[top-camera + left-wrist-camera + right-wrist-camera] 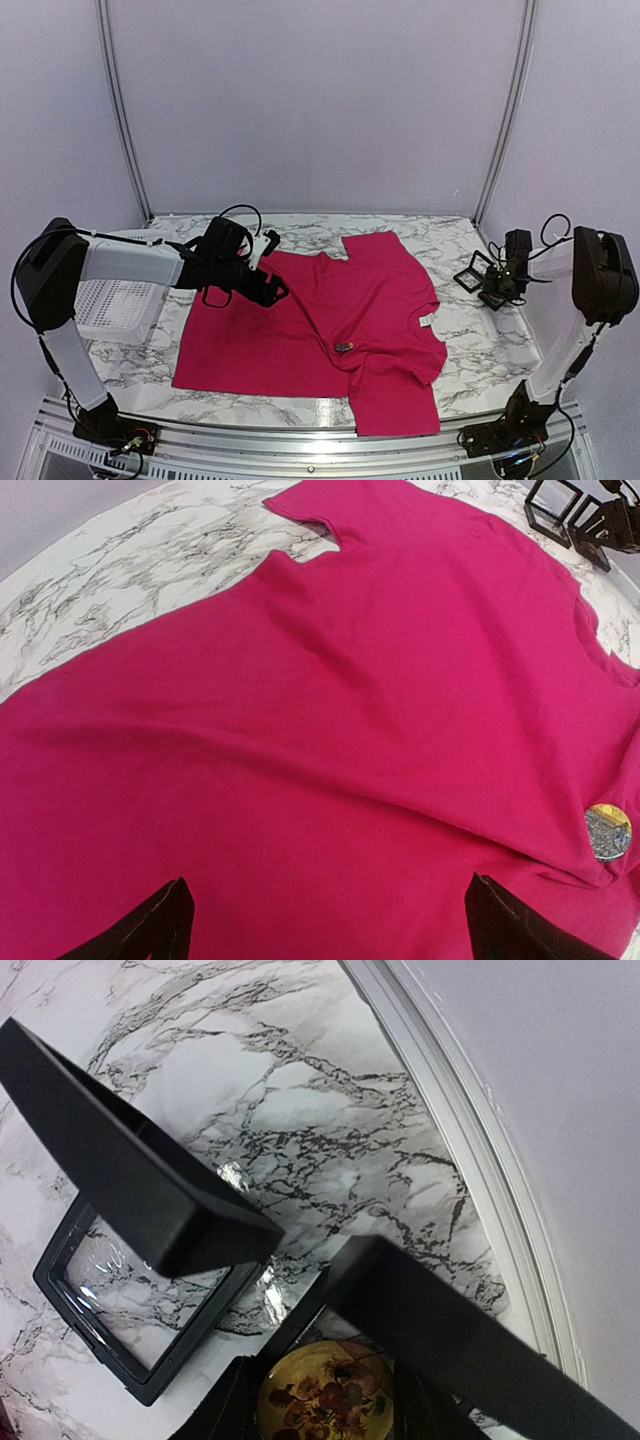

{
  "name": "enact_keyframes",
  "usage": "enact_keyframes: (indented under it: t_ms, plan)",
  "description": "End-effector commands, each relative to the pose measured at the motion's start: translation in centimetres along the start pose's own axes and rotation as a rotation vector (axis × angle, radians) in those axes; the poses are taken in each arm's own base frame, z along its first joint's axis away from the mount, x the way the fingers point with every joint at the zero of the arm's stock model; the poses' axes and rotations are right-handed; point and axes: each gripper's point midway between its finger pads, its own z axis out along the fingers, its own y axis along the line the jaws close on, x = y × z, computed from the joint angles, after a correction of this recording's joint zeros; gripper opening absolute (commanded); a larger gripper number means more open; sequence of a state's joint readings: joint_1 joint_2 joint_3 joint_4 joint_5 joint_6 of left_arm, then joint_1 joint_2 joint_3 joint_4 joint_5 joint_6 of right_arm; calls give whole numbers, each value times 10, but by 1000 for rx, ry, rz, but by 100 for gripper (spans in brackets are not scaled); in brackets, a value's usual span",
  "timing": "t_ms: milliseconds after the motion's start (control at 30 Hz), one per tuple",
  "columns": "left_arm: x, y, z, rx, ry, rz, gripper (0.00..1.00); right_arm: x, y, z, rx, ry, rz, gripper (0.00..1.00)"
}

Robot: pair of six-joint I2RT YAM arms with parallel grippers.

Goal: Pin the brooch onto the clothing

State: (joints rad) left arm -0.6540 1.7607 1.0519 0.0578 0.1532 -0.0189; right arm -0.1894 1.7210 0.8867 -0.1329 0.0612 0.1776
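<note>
The crimson-pink T-shirt (pixel 300 330) lies spread on the marble table, its white neck label (pixel 427 320) at the right. A small round brooch (pixel 343 347) rests on the shirt near its middle; in the left wrist view it is a silver and yellow disc (pixel 608 832). My left gripper (pixel 272 290) hovers over the shirt's upper left part, open and empty, fingers (pixel 140 930) wide apart above the fabric (pixel 330 730). My right gripper (pixel 493 283) is at the far right, part open with a round yellow sunflower brooch (pixel 325 1400) between its fingers (pixel 216 1405).
An open black display frame box (pixel 468 277) lies on the marble by my right gripper; its two halves (pixel 130 1170) fill the right wrist view. A white plastic basket (pixel 115 300) stands at the left edge. The booth's wall rail (pixel 470 1140) runs close behind.
</note>
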Motion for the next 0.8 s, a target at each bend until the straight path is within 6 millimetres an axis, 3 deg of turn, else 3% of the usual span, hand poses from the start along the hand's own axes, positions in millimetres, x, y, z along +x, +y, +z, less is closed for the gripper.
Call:
enact_keyframes:
  t_ms: [0, 233, 433, 600, 767]
  plan:
    - [-16, -6, -9, 23, -51, 16, 97, 9, -2, -8, 2, 26, -18, 40]
    - [-20, -11, -13, 50, -72, 27, 97, -2, 4, -26, -16, -8, -40, 35]
    - [-23, -14, -18, 62, -93, 33, 97, 1, 3, -30, -13, -4, -52, 35]
    - [-22, -17, -18, 78, -91, 34, 97, 6, -1, -25, 13, 22, -73, 58]
    - [-22, -19, -17, 87, -91, 34, 97, 10, -1, -6, 24, 60, -98, 61]
